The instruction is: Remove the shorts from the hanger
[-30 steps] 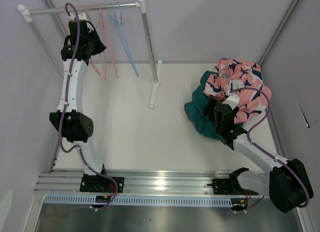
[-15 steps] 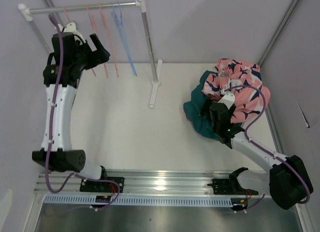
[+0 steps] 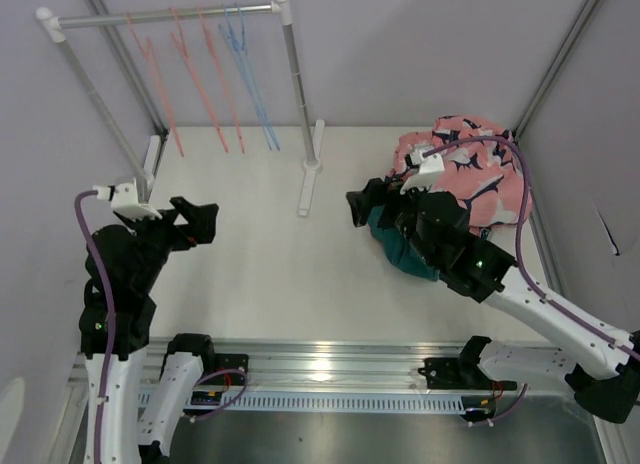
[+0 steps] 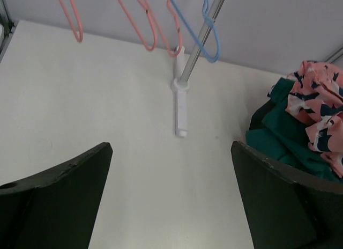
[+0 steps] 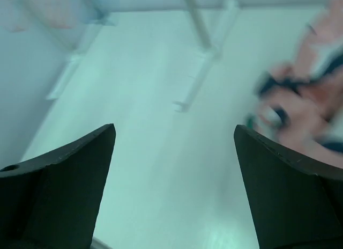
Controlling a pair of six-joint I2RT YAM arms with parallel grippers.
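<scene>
Though the right wrist view is blurred, the right tool (image 5: 174,128) clearly has its jaws spread wide with nothing between them. It hovers just beside the shorts (image 3: 470,174), a pink, teal and dark heap at the table's (image 3: 270,264) right rear, partly hidden behind the right arm (image 3: 520,294). The left tool (image 3: 203,222), equally wide and empty, hangs over the near left, well apart from the hangers (image 3: 205,79) on the rack (image 3: 165,16).

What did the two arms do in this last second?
The left gripper drew back from the rail toward its base, jaws open and empty. The right gripper swung left off the pile of shorts, jaws open. The hangers stay on the rail; the pile hardly shifted.
</scene>
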